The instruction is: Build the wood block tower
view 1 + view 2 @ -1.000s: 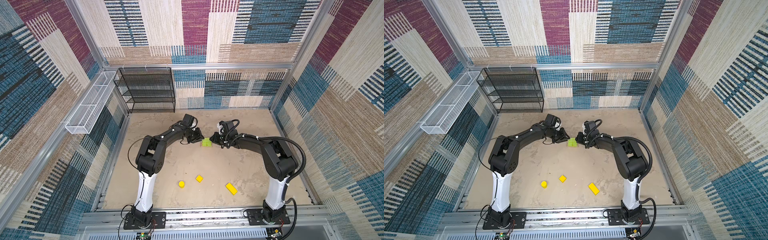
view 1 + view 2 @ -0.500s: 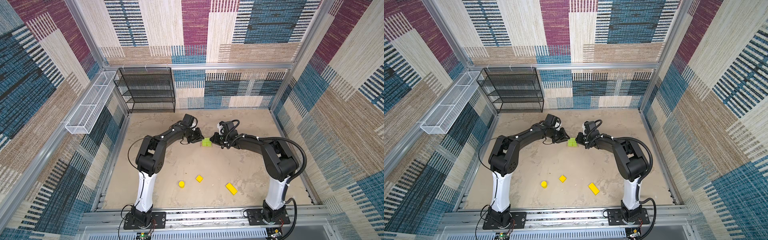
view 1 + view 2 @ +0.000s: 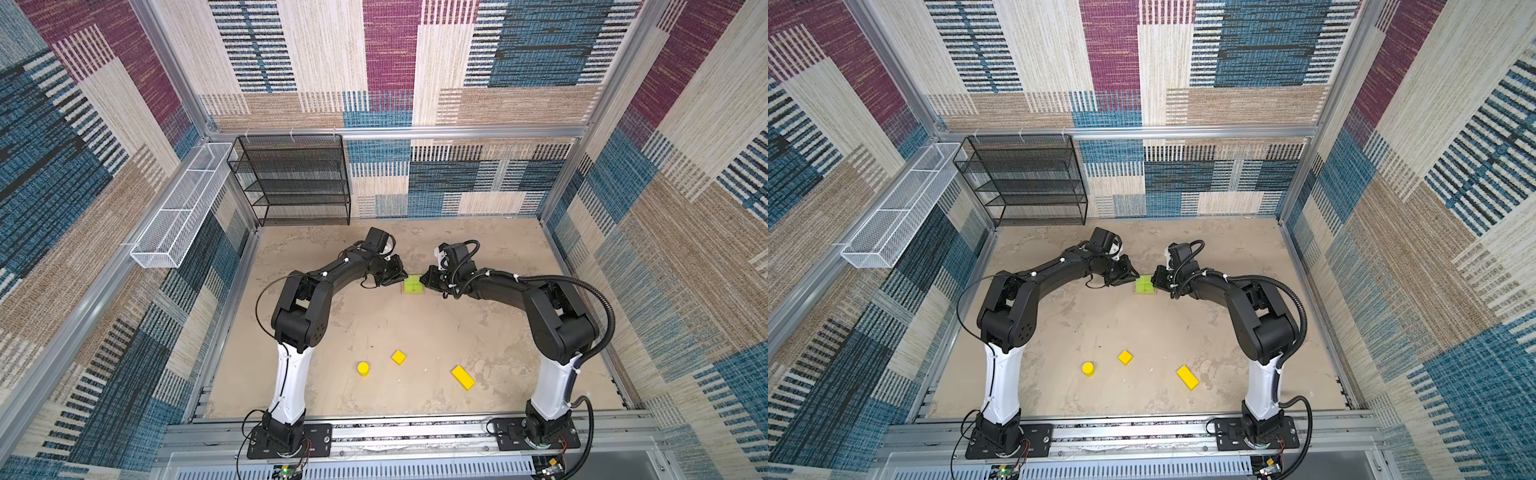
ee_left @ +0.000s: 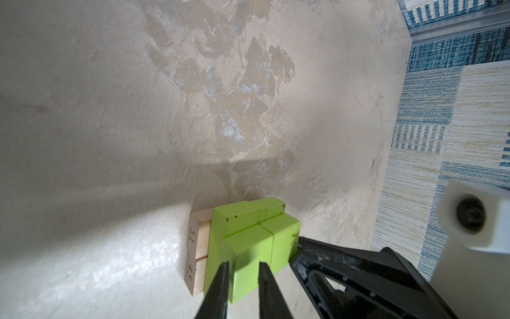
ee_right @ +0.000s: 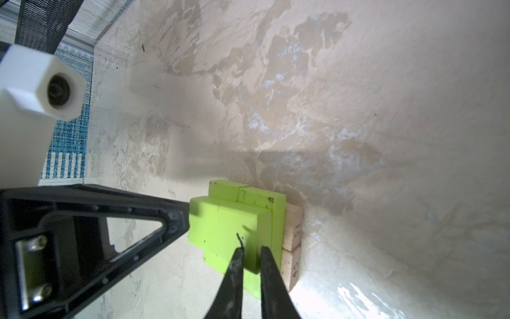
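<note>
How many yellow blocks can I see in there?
3, all loose on the table near the front: a short cylinder on the left, a cube just beside it, and a long bar farther right. None seems hidden.

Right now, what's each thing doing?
Tower: green blocks beside stacked planks, upright.
Left gripper: shut, tip touching tower's side.
Right gripper: shut, tip touching opposite side.
Cylinder: upright, loose on table.
Cube: loose on table.
Bar: lying flat, loose.
Shelf: empty.
Basket: empty.
</note>
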Tool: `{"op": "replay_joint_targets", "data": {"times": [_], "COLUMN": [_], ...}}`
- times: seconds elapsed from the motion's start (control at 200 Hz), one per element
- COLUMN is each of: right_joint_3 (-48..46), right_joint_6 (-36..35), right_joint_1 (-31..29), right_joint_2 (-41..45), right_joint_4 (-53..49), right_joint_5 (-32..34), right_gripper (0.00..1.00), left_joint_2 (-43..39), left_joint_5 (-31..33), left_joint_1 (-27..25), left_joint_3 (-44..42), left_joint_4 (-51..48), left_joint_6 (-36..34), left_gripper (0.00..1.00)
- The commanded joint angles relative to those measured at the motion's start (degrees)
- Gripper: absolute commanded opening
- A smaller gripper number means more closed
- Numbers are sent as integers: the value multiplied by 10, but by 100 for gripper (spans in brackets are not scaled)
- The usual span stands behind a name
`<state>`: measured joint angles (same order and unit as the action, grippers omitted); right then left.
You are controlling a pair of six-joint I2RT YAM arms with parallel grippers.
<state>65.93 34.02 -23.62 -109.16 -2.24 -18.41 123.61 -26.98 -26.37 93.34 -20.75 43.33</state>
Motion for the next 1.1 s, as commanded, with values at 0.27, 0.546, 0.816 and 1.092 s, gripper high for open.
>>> {"op": "replay_joint_targets", "data": {"times": [0.27,0.546,0.816,1.092], "right_joint_3": [-7,-10,-27,-73], "right_joint_6": [7,9,13,22], "right_joint_1": [-1,-2,-1,-9], "right_joint_2": [9,11,34,123], "right_joint_4": [9,9,3,-26], "right_joint_5": [1,2,13,45], "right_gripper": [16,16,20,23], "left_joint_2": [1,1,-4,-35], "left_joint_5": [1,4,6,5], "left_joint_1": [0,0,0,2], "left_joint_3": [7,7,6,-12], "left_joint_4": [3,-1,-2,9], "left_joint_6": [-6,-6,-7,-7], "left_gripper": [24,24,28,31]}}
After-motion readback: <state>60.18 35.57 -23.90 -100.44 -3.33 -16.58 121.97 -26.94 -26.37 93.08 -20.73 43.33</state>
